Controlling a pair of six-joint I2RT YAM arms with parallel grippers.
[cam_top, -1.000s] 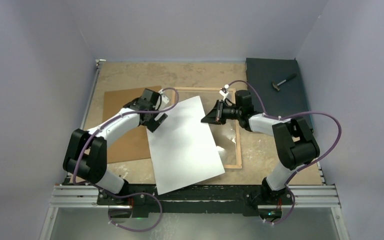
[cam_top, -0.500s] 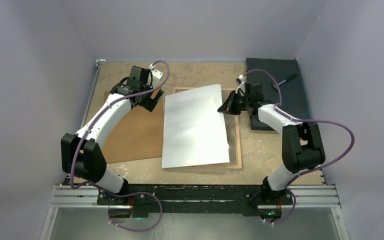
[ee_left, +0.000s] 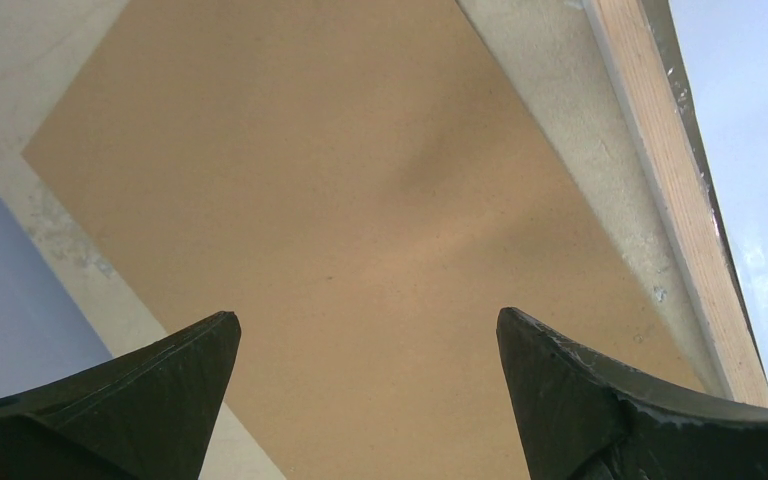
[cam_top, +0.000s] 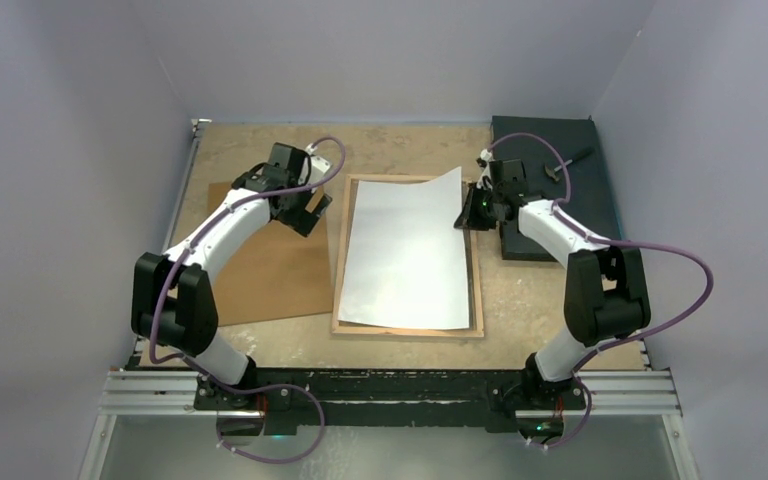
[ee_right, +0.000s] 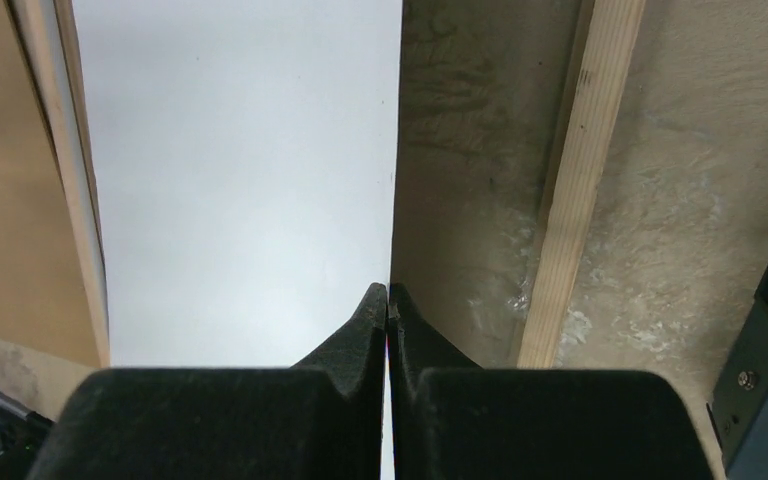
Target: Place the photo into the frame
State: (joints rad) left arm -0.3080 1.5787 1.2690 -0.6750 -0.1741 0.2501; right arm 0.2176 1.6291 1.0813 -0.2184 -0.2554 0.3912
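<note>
Desk [cam_top: 400, 150] with photo [cam_top: 405, 250] lying white-side up over frame [cam_top: 407, 331].
Right tool [ee_right: 388, 293] pinches photo's edge; left tool [ee_left: 367, 325] spread wide.

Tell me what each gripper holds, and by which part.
The photo, pinched by the right gripper at its right edge near the far corner. The left gripper is open and empty.
</note>
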